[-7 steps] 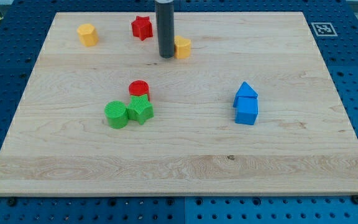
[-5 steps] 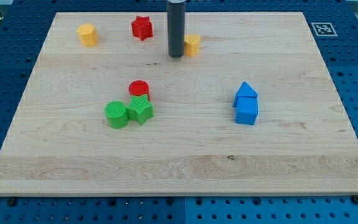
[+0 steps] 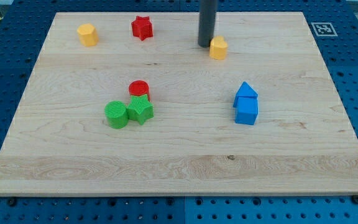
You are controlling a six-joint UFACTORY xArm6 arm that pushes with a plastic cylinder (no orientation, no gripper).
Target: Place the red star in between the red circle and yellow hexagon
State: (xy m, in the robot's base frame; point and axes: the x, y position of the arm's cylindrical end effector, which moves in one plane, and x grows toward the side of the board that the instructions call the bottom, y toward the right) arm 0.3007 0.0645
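The red star (image 3: 142, 27) lies near the view's top, left of centre. The red circle (image 3: 138, 88) sits mid-board, touching the green star (image 3: 140, 110) below it. A yellow hexagon-like block (image 3: 87, 34) lies at the top left. Another small yellow block (image 3: 218, 47) lies at the top, right of centre. My tip (image 3: 205, 44) stands just left of this yellow block, touching or nearly touching it, and well to the right of the red star.
A green cylinder (image 3: 116, 114) touches the green star on its left. Two blue blocks sit at the right: a triangular one (image 3: 245, 93) above a cube (image 3: 247, 111). The wooden board (image 3: 179, 162) has blue perforated table around it.
My tip has moved to the view's right along the top of the board, and the small yellow block beside it has slid right and slightly down. The other blocks have not moved.
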